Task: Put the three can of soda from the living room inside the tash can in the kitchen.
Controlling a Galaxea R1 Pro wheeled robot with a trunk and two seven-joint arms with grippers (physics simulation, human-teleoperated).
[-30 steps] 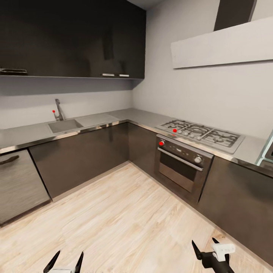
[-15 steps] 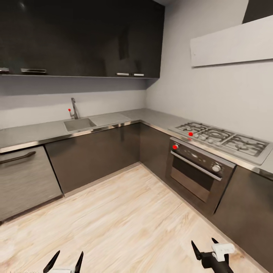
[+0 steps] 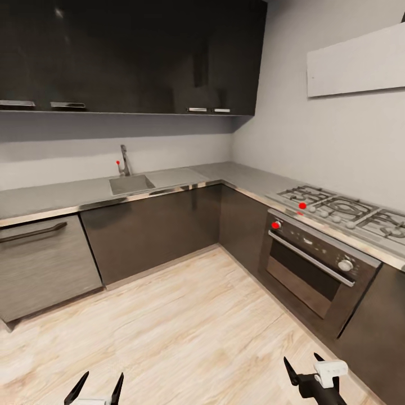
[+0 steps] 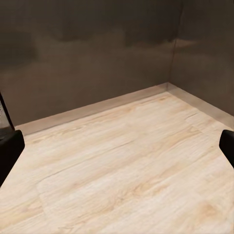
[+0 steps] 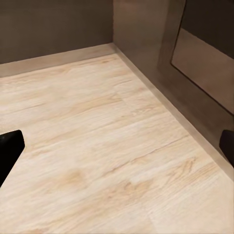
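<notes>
I am in the kitchen, facing the corner of its dark cabinets [image 3: 152,236]. The soda cans and the trash can are out of view. My left gripper [image 3: 94,389] hangs low at the bottom left of the head view, open, with nothing between its fingers. My right gripper [image 3: 304,368] hangs at the bottom right, also open and empty. In the left wrist view its dark fingertips [image 4: 9,151] frame bare plank floor [image 4: 122,170]. The right wrist view has fingertips [image 5: 9,146] at the edges, over floor beside the oven door [image 5: 204,58].
A steel countertop [image 3: 67,197] runs along the back wall with a sink [image 3: 130,183] and tap [image 3: 124,160]. The gas hob [image 3: 349,211] sits over the built-in oven [image 3: 318,270] on the right. A white hood [image 3: 357,62] hangs above. Pale wood floor [image 3: 191,326] lies ahead.
The whole head view has swung left: sink, corner and oven have slid to the right in the picture. Both grippers keep the same place and stay open.
</notes>
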